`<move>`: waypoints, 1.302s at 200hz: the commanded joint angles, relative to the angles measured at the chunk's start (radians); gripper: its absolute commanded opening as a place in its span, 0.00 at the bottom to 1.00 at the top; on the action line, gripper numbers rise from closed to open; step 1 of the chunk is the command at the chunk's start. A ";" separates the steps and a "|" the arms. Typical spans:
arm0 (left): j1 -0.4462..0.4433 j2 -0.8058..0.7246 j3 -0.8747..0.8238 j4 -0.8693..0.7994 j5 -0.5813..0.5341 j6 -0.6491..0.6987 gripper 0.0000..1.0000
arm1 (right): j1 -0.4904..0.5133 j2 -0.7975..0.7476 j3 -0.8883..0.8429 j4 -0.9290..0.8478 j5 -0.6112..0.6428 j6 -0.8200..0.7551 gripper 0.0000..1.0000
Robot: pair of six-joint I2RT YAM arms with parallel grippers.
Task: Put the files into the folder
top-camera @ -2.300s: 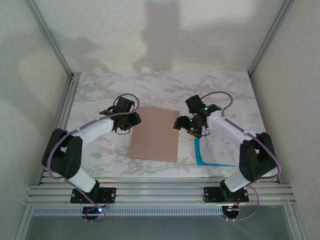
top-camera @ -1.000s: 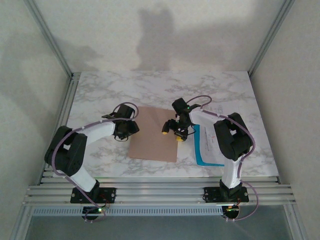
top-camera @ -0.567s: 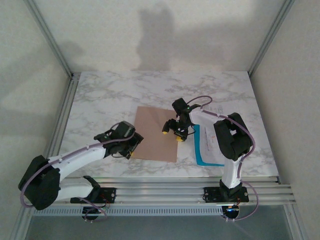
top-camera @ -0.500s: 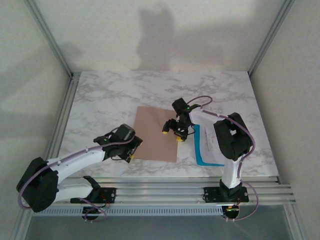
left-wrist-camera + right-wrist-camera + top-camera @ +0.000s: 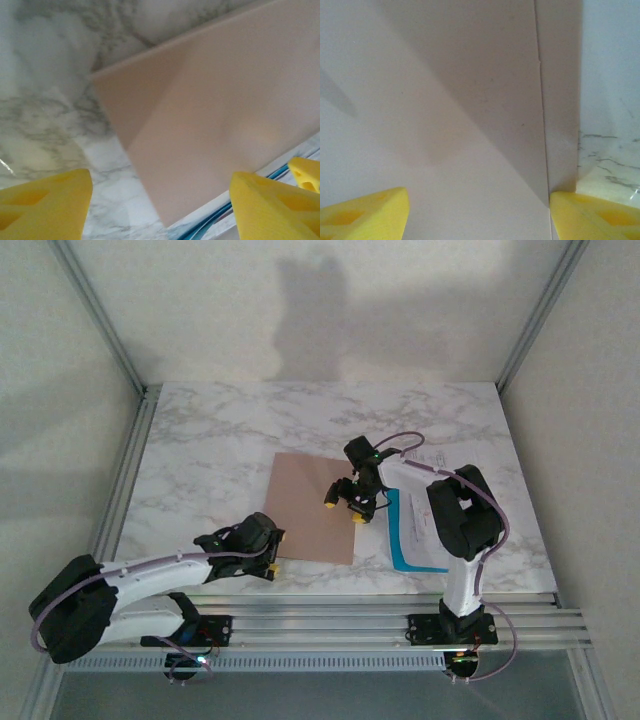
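1. One folder (image 5: 312, 502): pinkish-brown, flat, cover down, at the middle of the surface (image 5: 200, 450), nearer the near edge than the far one.
2. One stack of files (image 5: 432, 530): just beside the folder's right edge, toward the near right corner. One blue sheet (image 5: 404, 558) peeking out along the stack's left and near sides. Cannot tell how many white sheets on top.
3. Two arms, one pair of yellow fingers on each, four in all.
4. Left fingers (image 5: 275, 536): spread wide, gripping nothing, low at the folder's near left corner. In the left wrist view, both fingers (image 5: 45, 200) at the bottom corners, folder (image 5: 225, 115) beyond the gap, one blue edge of the files (image 5: 207, 229) along its side.
5. Right fingers (image 5: 328, 506): also spread wide, gripping nothing, over the folder's right half. In the right wrist view, both fingers (image 5: 360, 210) at the bottom corners, folder (image 5: 445, 100) close below, one straight seam down near its right edge, bare surface (image 5: 610, 90) past that edge.
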 commanded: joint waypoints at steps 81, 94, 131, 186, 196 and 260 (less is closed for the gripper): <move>-0.046 0.090 -0.031 0.292 -0.114 -0.032 0.51 | -0.004 0.097 -0.002 -0.037 -0.050 -0.028 0.77; -0.052 0.094 -0.023 0.297 -0.110 -0.029 0.49 | -0.007 0.102 0.001 -0.035 -0.061 -0.034 0.77; -0.070 0.101 -0.006 0.296 -0.111 -0.013 0.47 | -0.021 0.104 -0.006 -0.023 -0.090 -0.049 0.78; -0.079 0.164 -0.003 0.425 -0.086 0.015 0.24 | -0.051 0.079 -0.028 0.023 -0.158 -0.058 0.79; -0.080 0.159 0.010 0.410 -0.077 0.025 0.20 | -0.058 0.067 -0.034 0.031 -0.166 -0.058 0.79; -0.077 0.051 -0.072 0.467 -0.035 -0.033 0.03 | -0.089 -0.022 -0.051 0.091 -0.197 -0.013 0.73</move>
